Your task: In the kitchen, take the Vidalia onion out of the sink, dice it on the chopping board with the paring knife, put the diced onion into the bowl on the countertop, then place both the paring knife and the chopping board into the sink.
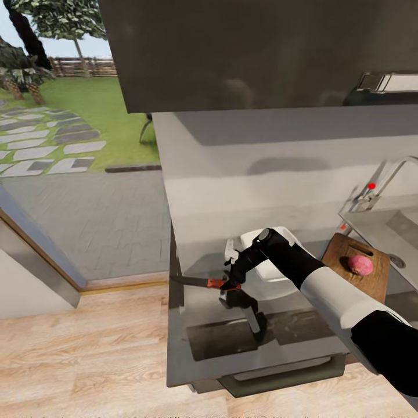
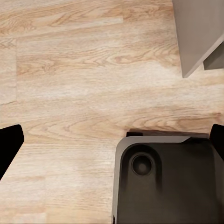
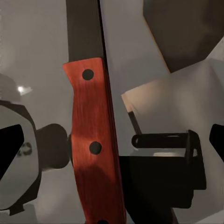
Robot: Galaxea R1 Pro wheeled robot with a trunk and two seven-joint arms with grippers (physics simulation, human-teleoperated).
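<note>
The paring knife (image 1: 216, 283) lies on the grey countertop (image 1: 203, 244) near its left end, red handle (image 3: 93, 144) toward my right gripper, dark blade pointing left. My right gripper (image 1: 231, 277) hangs just over the handle, fingers spread wide on either side of it, open. The white bowl (image 1: 273, 271) sits right behind that arm. Further right, the pink onion (image 1: 361, 265) rests on the brown chopping board (image 1: 371, 281) beside the sink (image 1: 400, 235). My left gripper (image 2: 112, 140) is open over the wood floor.
A chrome tap (image 1: 371, 194) with a red-tipped lever stands behind the board. A dark upper cabinet (image 1: 255, 52) hangs over the counter. The counter's left end borders a glass door onto a garden. My dark base (image 2: 168, 182) shows under the left gripper.
</note>
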